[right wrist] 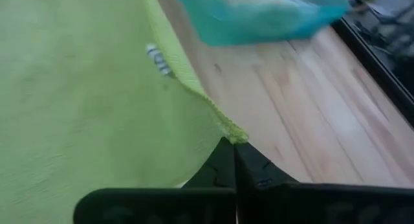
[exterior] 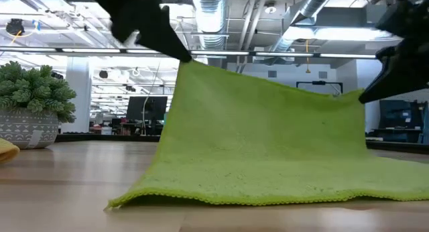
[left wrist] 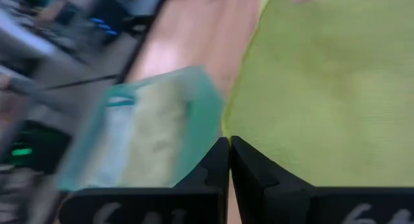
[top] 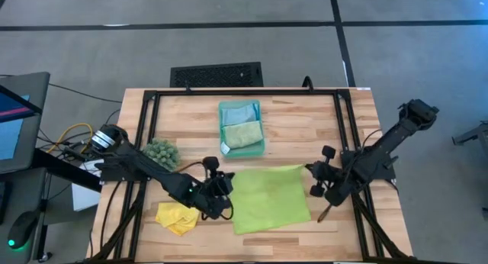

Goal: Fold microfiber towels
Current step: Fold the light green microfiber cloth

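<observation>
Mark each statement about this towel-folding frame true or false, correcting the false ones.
1. Both grippers are shut on the lime green towel, the left gripper and the right gripper each pinching a corner. True.
2. The teal tray holds nothing. False: a light blue cloth and a pale green cloth lie in it.
3. The yellow towel lies crumpled near the left arm. True.
4. The lime green towel lies fully flat on the table. False: in the low view its far edge is lifted while the near edge rests on the table.
5. The fuzzy green clump sits on the yellow towel. False: they are apart.
</observation>
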### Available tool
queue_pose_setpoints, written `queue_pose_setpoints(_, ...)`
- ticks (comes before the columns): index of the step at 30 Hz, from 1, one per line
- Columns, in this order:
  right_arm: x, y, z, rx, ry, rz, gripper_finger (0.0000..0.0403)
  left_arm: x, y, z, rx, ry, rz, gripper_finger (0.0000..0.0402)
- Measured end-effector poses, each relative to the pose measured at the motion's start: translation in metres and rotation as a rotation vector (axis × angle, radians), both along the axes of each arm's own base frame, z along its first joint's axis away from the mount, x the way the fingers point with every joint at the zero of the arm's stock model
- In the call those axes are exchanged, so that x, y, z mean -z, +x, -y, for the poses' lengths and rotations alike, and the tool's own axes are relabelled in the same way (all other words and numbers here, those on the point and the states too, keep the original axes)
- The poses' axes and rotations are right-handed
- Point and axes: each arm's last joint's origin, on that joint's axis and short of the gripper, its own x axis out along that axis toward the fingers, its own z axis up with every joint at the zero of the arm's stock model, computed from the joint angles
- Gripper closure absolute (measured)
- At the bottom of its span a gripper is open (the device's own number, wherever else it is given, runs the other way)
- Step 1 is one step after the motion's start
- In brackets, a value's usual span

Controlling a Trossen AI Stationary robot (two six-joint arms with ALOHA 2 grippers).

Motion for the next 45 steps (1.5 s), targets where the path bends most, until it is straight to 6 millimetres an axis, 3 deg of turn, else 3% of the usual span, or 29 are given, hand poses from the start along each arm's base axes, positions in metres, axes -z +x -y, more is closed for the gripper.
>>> queue_pose_setpoints(5,-0.002,-0.006,-0.02,-0.176,0.042,-0.029,0.0397,-0.005,-0.006,0.02,0.17,-0.163,-0.027,0.0401)
queue_pose_setpoints(13,-0.004,-0.022,-0.053,-0.445,0.288,-0.097,0.0396,0.019,-0.009,0.066,0.333,-0.344,-0.023,0.0401)
queue_pose_setpoints(18,-0.002,-0.026,-0.057,-0.48,0.306,-0.086,0.0396,0.041,-0.01,0.083,0.35,-0.375,-0.031,0.0401)
queue_pose_setpoints(22,-0.002,-0.021,-0.05,-0.402,0.216,-0.032,0.0396,0.049,-0.009,0.081,0.29,-0.3,-0.018,0.0402)
queue_pose_setpoints(27,-0.001,-0.006,-0.025,-0.204,0.072,0.011,0.0398,0.038,-0.002,0.049,0.124,-0.198,0.0,0.0401)
queue_pose_setpoints(37,-0.005,0.026,0.04,0.18,-0.279,0.008,0.0397,0.013,0.032,-0.07,-0.099,-0.029,-0.111,0.0401)
queue_pose_setpoints(41,-0.004,0.03,0.052,0.228,-0.311,-0.039,0.0396,0.001,0.045,-0.105,-0.046,-0.063,-0.083,0.0401)
queue_pose_setpoints(45,-0.002,0.028,0.052,0.202,-0.271,-0.083,0.0396,-0.005,0.051,-0.121,0.008,-0.061,-0.061,0.0401)
